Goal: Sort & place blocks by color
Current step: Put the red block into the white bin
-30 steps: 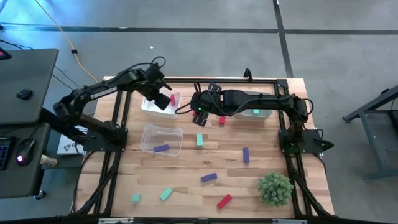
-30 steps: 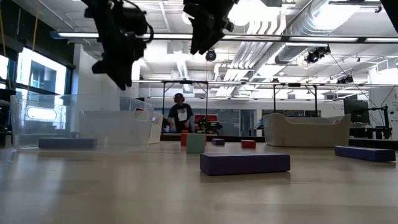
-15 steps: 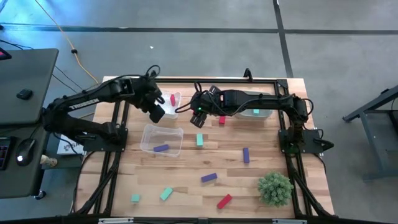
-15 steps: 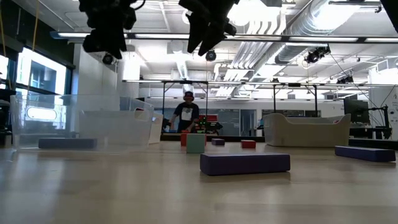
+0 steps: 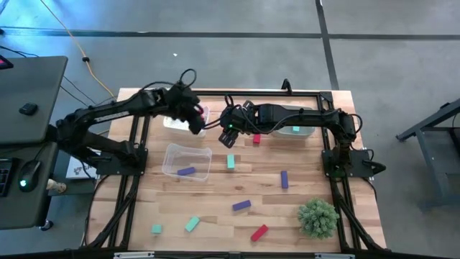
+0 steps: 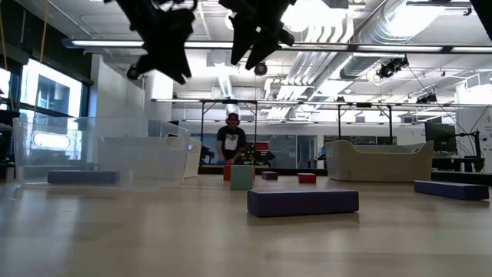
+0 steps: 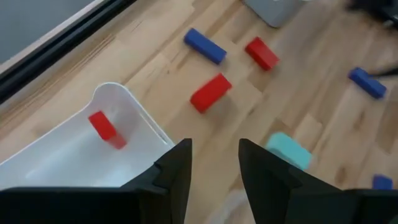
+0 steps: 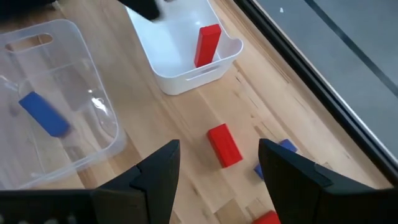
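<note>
Overhead, left gripper [image 5: 195, 124] empty above white bin [image 5: 172, 122] rim.

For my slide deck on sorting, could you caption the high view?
Both arms hover near the white bin holding a red block; a clear bin holds a purple block, other blocks still scattered.

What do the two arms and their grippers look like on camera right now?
Both arms are black jointed links with thin black cables looping beside their wrists. The left gripper and right gripper each have two flat, angular black fingers. A small green light glows near the right wrist.
</note>
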Motion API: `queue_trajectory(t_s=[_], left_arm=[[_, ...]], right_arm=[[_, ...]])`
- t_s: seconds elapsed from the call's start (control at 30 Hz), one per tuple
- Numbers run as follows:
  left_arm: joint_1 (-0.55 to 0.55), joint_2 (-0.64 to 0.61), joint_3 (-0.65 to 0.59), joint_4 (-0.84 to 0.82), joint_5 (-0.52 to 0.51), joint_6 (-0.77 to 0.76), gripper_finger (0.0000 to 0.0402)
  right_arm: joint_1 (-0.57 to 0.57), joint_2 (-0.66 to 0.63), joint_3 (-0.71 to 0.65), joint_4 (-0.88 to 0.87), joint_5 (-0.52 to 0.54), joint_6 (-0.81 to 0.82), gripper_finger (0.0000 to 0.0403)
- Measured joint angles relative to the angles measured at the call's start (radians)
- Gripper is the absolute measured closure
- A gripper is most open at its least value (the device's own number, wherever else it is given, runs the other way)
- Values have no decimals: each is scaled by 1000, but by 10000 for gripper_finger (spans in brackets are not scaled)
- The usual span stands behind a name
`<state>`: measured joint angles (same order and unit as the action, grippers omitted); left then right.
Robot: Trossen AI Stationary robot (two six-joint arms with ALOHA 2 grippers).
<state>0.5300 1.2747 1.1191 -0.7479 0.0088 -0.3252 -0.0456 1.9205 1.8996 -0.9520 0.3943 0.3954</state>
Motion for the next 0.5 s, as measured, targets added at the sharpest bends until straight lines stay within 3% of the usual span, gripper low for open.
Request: queue_trajectory(t_s=[0.5], left_arm=[[153, 245, 0, 73, 17, 51, 282]], right_arm=[[0, 0, 0, 0, -5, 9, 194]])
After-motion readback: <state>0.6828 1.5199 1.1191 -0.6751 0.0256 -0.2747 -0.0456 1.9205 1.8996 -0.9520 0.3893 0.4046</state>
